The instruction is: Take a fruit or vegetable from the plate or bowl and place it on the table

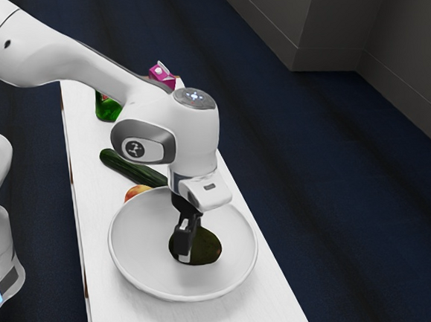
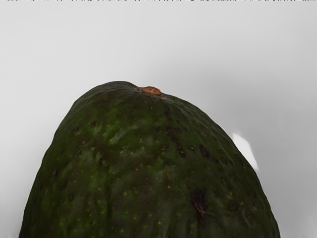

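Green avocado (image 1: 204, 247) in bowl (image 1: 125, 250), gripper (image 1: 186, 253) at it, carton (image 1: 162, 76) print unclear

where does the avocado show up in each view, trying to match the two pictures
Exterior view: the avocado is below the picture's centre, slightly toward the exterior view's left, inside the white bowl.
Wrist view: its green skin is seen close up, across the middle of the picture and cut off at one edge.
Shared landmark: the bowl's pale inner surface, behind the avocado in both.
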